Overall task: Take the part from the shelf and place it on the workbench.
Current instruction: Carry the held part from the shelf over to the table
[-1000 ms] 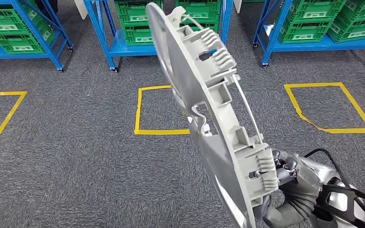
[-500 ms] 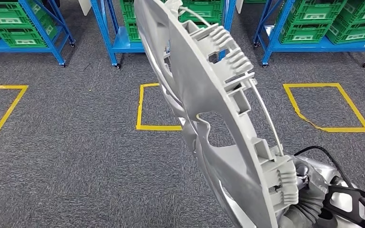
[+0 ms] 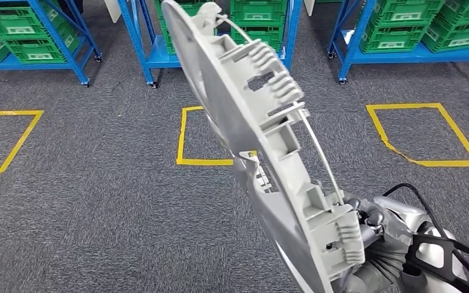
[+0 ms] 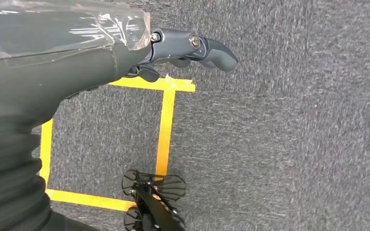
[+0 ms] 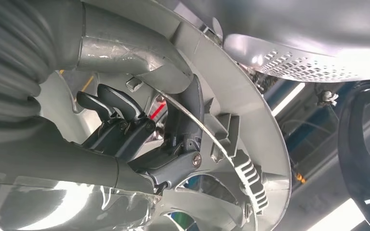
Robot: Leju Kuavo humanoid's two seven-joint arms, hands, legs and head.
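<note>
Right hand gripping grey part at its lower rim, tilted above carpet. Left hand empty, fingers apart.

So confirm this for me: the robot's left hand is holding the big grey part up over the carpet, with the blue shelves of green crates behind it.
Wrong hand. The right hand holds the grey part, as the head view shows; the left hand hangs with nothing in it. The carpet, blue shelves and green crates are as you say.
</note>
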